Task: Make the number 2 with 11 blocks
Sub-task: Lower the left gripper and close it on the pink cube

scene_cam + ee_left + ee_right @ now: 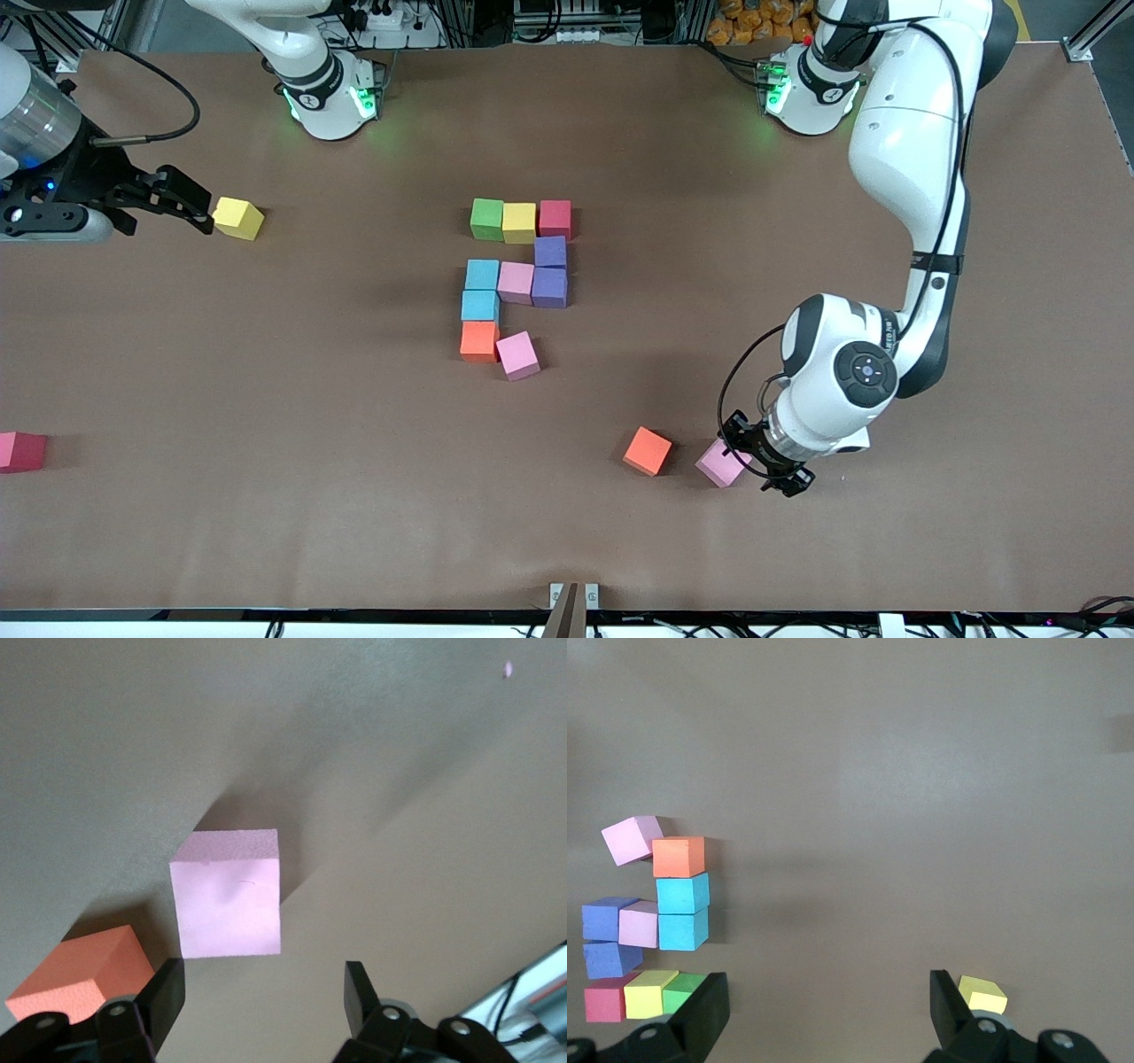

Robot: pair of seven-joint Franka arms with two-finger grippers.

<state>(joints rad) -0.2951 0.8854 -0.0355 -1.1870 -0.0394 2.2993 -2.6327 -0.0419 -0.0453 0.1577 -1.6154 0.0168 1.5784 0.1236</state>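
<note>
One pink block [229, 895], light soft foam: take by flat sides; left hand [264, 992] apart, right hand [829, 1008] apart, waiting.

fourteen small matte foam cubes are counted on the table: three pink [516, 282], two purple [550, 252], two light blue [482, 275], two orange [479, 340], two yellow [519, 222], two red [555, 218] and one green [486, 219].

Bare brown table [266, 514]
</note>
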